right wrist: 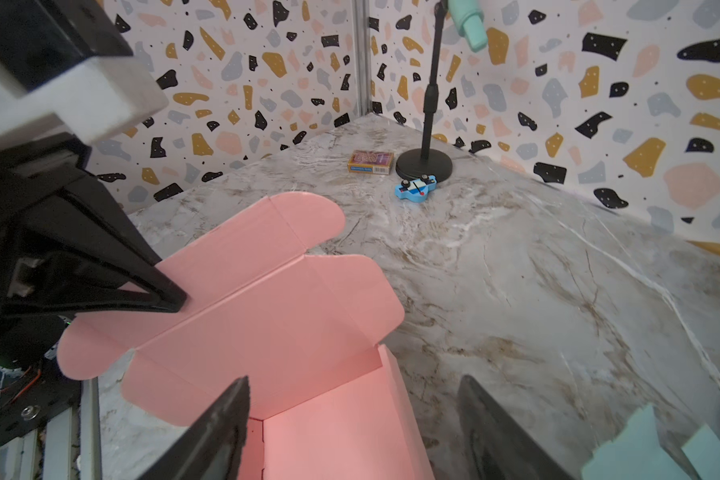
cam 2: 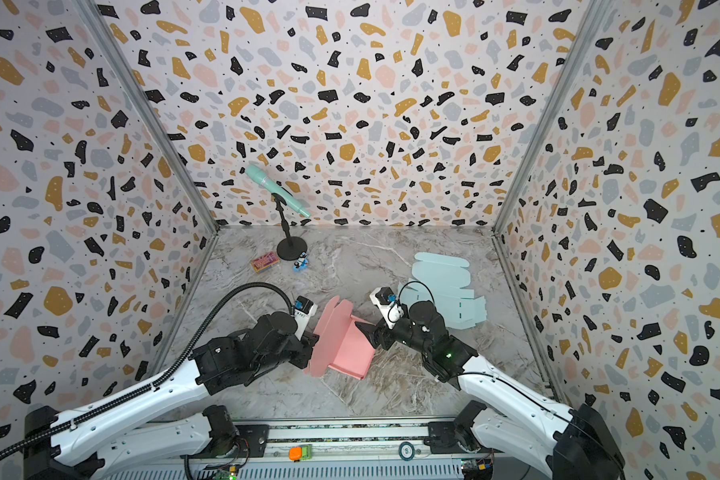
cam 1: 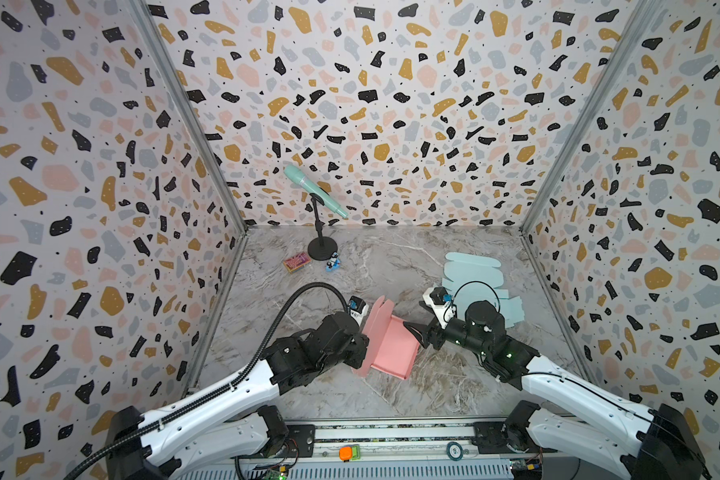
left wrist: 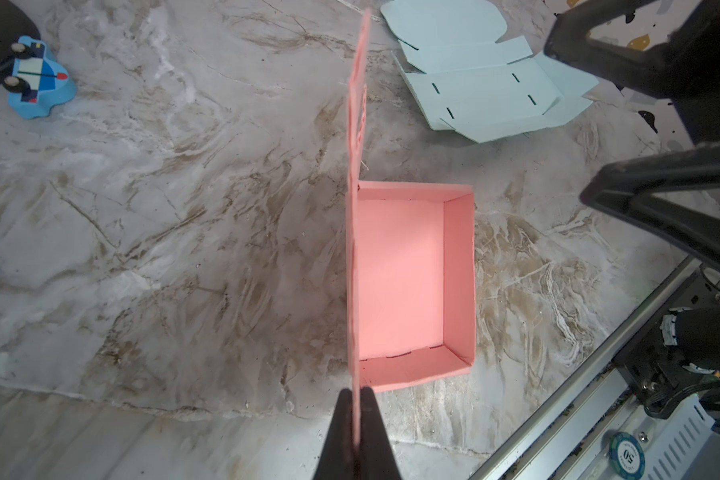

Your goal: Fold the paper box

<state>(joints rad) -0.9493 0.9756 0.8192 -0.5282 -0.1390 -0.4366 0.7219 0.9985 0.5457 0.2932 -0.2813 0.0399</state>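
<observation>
The pink paper box (cam 1: 391, 349) sits on the marble table (cam 1: 371, 270) near the front middle, between the two arms. Its tray is already formed, with four low walls standing, and its lid panel with rounded flaps stands upright along the tray's left side.

The left gripper (left wrist: 355, 399) is pinched together on the thin edge of that lid and holds it vertical. The right gripper (right wrist: 354, 380) has its jaws spread wide and grips nothing. In the right wrist view the tray's floor and right-hand side wall show between its two fingers (right wrist: 225, 415), though it hangs well above the tray rather than touching it.

A flat pale blue box blank (cam 1: 474, 274) lies behind the right arm. At the back left stand a mint microphone (cam 1: 308, 187) on a black stand, a toy car (cam 1: 333, 264) and a small card box (cam 1: 297, 262).
</observation>
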